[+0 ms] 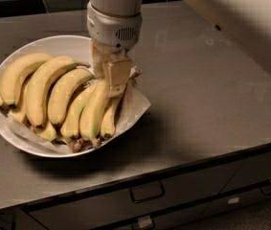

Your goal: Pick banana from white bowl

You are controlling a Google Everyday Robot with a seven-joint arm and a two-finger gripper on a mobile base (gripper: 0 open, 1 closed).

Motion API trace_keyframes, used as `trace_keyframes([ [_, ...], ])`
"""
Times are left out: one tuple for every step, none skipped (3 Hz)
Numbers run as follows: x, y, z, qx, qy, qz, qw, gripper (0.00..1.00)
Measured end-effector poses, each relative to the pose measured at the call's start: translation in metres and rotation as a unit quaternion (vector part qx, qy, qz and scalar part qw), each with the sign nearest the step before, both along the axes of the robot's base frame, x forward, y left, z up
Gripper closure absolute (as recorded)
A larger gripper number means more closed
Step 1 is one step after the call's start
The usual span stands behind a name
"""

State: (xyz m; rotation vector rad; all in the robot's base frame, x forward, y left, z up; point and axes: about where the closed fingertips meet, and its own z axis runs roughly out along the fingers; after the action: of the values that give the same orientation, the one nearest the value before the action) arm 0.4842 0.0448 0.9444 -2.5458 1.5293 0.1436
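Observation:
The white bowl (1, 128) sits on the left of the counter, lined with crumpled white paper and holding several yellow bananas side by side. The banana (93, 113), long and nearly straight with a green tinge toward its dark stem end, lies second from the right. My gripper (110, 83) reaches down from above and sits over this banana's upper end, which it hides. A thinner, shorter banana (109, 120) lies just to its right. Plump curved bananas (39, 87) fill the left of the bowl.
The bowl stands on a grey countertop (202, 95). The paper liner (136, 107) hangs over the bowl's right rim. Drawers with handles (147, 193) run below the counter's front edge. My pale arm (250, 28) crosses the upper right.

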Motion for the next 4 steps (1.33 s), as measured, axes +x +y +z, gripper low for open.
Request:
trace_keyframes([
  [0.0019, -0.0028, -0.0033, -0.005, 0.001, -0.003, 1.0, 0.57],
  [0.0019, -0.0028, -0.0033, -0.005, 0.001, -0.003, 1.0, 0.76],
  [0.0019, -0.0028, -0.0032, -0.005, 0.001, -0.003, 1.0, 0.98],
  [0.0056, 0.005, 0.0035, 0.012, -0.019, -0.007, 0.9997, 1.0],
])
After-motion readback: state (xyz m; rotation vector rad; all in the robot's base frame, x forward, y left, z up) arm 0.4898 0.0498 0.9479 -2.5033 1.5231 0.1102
